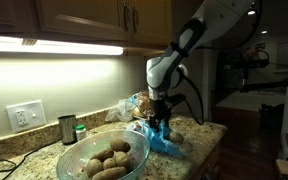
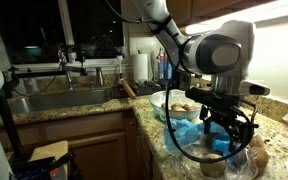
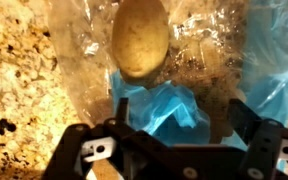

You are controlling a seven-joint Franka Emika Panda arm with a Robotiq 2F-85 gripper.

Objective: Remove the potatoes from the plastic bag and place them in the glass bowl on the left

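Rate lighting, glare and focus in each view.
In an exterior view the light strip is blown out and the bowl well lit; in an exterior view the window is black, the counter lit; wrist view is soft, the potato blurred, the clear bag glaring.

Worktop [image 3: 12,62]: speckled granite.
Cabinets [image 1: 84,18]: brown wood, up top.
Light [image 1: 44,45]: strip under cabs, on.
Sink [image 2: 52,101]: far left, below dark window [image 2: 34,30].

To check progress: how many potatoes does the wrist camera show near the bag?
1. The potato lies on clear film just beyond the blue plastic bag, ahead of the open gripper. More may be hidden under the bag.
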